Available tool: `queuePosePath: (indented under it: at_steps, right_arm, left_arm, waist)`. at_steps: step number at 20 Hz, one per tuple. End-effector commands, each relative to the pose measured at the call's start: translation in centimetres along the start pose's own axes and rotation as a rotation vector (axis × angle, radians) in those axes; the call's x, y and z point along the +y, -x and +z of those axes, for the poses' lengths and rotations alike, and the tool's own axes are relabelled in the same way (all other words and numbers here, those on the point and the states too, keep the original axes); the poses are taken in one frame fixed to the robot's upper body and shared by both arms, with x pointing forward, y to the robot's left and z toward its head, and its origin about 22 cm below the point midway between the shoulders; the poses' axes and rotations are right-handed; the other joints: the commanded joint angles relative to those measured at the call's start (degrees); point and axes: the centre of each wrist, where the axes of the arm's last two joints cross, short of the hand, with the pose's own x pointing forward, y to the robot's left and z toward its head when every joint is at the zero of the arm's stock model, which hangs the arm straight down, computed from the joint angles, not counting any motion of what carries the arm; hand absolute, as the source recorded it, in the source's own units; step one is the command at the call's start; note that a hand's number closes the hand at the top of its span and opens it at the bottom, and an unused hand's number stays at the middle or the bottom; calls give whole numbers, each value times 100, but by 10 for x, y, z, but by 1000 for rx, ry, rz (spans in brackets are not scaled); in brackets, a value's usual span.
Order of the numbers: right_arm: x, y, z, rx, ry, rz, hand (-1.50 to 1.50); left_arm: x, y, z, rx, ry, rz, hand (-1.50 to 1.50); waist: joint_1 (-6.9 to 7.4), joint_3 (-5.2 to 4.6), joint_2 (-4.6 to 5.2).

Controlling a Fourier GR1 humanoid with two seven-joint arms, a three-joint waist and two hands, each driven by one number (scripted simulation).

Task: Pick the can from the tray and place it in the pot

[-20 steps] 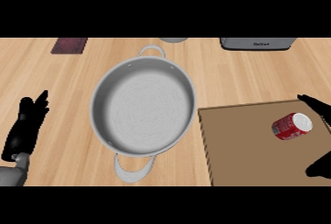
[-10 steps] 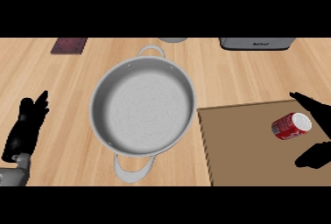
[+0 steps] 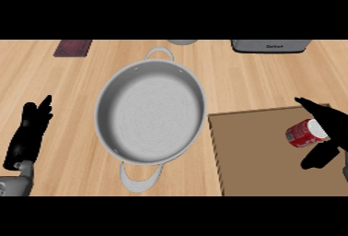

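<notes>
The landmark for all positions is the wide grey metal pot [image 3: 151, 120] with two loop handles, standing on the light wooden counter [image 3: 258, 78].

Nearest, left of the pot, the black left hand [image 3: 31, 133] rests with fingers straight and relaxed, holding nothing; it is well apart from the pot and plays no part in the grasp.

Right of the pot lies the flat brown tray [image 3: 262, 152], its near-left edge just beside the pot's rim. On the tray's right part lies the red cylindrical can [image 3: 304, 133], on its side, white end toward the right. The black right hand [image 3: 327, 138] brackets the can: fingers above it, thumb below, spread and not yet closed. This placement judges as a pre-grasp, aligned so closing would pinch the can across its body.

Beyond the pot: a dark red flat item [image 3: 73, 47] to the far left, a grey appliance [image 3: 270, 45] to the far right.
</notes>
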Motion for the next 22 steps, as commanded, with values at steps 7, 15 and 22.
queuePosePath:
  at_steps: [7,15,22]
  right_arm:
    - [8,36,-28,7,-23,-51,-150]
    - [30,7,-28,-3,-47,-32,150]
    - [26,21,-21,-89,103,55,150]
  left_arm:
    - [20,-8,-9,0,-13,-2,0]
    - [7,3,-14,-9,-1,9,0]
    - [-11,7,-12,8,-2,-6,0]
  waist:
    - [-5,2,7]
    - [-23,-1,1]
    - [-40,-1,-1]
